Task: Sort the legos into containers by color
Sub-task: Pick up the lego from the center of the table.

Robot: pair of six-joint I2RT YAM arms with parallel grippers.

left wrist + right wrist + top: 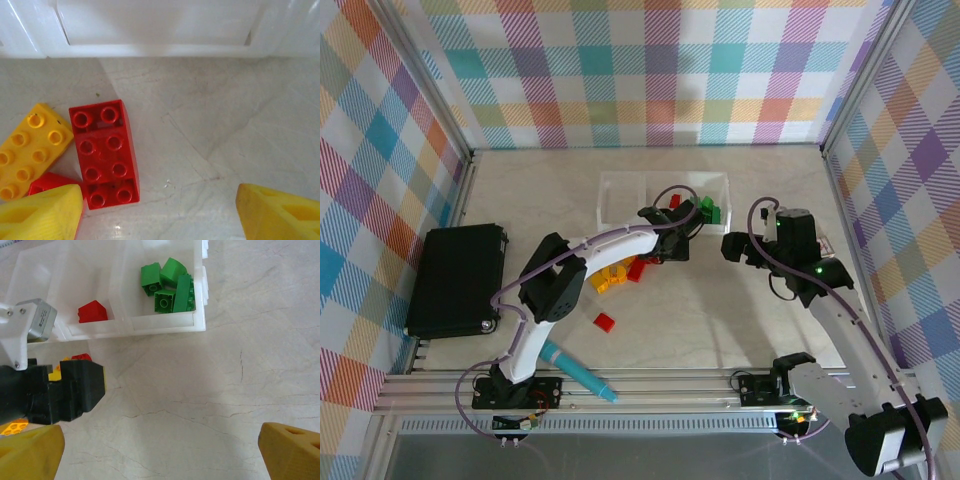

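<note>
From above, the white three-compartment tray [620, 195] sits at 12 o'clock on the table. The left gripper [670, 240] reaches to just below its middle, and the right gripper [730, 245] stands at 3 o'clock of the left one.

A cluster of loose legos lies at 7 o'clock of the left gripper: yellow bricks [610, 278] with a red brick [636, 268] beside them. A lone red brick [605, 321] lies farther toward 6 o'clock. A teal marker [578, 372] rests near the front rail, and a black flat case [455, 280] lies at 9 o'clock.

The left wrist camera gives the detail the top view lacks. The left gripper [160, 215] has its yellow fingers [42, 212] spread well apart over bare table, holding nothing. A red eight-stud brick [104, 152] lies at 10 o'clock of it, touching a yellow eight-stud brick [30, 150]. The tray wall [160, 50] is at 12 o'clock.

The right wrist camera looks into the tray [170, 325]. Several green bricks [170, 287] are piled in the right compartment, and one red sloped brick [92, 311] is in the middle one. The right gripper [160, 455] is spread wide, with only tabletop between its fingers.
</note>
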